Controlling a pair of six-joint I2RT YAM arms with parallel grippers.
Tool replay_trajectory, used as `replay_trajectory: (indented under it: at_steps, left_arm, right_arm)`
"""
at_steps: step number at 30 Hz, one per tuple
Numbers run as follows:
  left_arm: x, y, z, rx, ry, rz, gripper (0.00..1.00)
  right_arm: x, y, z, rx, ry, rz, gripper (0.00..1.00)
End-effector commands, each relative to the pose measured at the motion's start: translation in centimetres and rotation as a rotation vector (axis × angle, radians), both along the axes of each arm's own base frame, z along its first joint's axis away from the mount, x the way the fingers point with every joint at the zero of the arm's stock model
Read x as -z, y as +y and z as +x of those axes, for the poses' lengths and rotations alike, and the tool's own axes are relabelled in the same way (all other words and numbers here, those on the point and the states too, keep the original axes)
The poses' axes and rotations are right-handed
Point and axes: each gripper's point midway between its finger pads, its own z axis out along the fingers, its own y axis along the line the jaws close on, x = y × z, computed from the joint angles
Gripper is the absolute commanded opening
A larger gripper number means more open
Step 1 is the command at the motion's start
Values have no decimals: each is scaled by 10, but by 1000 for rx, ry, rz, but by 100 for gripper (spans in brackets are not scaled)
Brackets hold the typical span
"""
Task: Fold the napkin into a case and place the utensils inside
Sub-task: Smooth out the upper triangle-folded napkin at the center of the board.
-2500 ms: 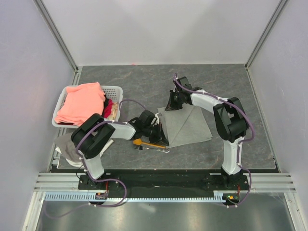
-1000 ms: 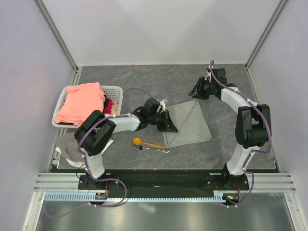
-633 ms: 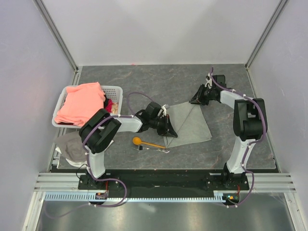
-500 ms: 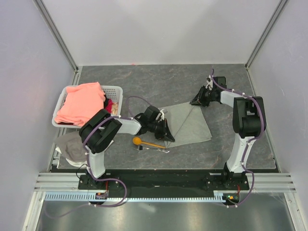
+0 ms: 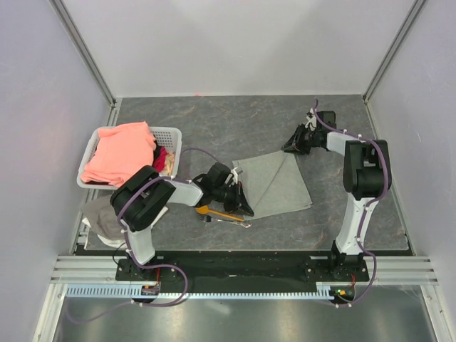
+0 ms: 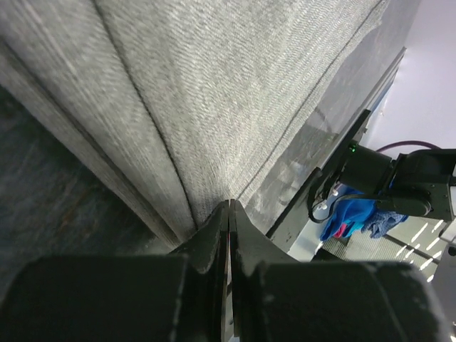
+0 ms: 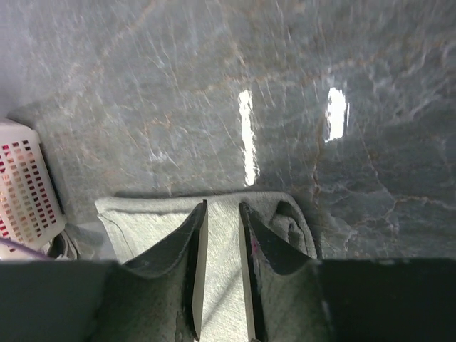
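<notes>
Salmon-pink cloth is heaped in the white basket at far left, with a whitish rag on the table below it. Moving right, the left gripper is down at the near-left edge of the napkin. Its wrist view settles the grip: jaws shut empty, resting on the grey cloth, folds fanning away from the tips. Just beside that wrist, nearer the bases, lie the orange spoon and the fork, both pointing left to right, the spoon partly under the arm. The napkin lies mid-table, its crease slanting from that gripper up to the far-right corner. There sits the right gripper. Only its own camera shows the fingers a little apart, flat cloth in the gap and the corner bunched just to the right.
</notes>
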Motion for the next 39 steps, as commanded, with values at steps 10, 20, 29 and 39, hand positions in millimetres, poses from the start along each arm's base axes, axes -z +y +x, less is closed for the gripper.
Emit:
replay_trajectory:
  at_steps: [10, 20, 29, 39]
  left_arm:
    - [-55, -36, 36, 44, -84, -105, 8]
    - [-12, -25, 39, 7, -39, -42, 7]
    - [4, -16, 28, -2, -5, -26, 7]
    - [-7, -13, 23, 7, -18, -47, 7]
  right_arm:
    - [-70, 18, -34, -40, -124, -32, 49]
    - [-36, 70, -93, -146, -82, 160, 25]
    - [-4, 49, -79, -102, -48, 119, 21]
    - [-5, 14, -32, -51, -77, -53, 25]
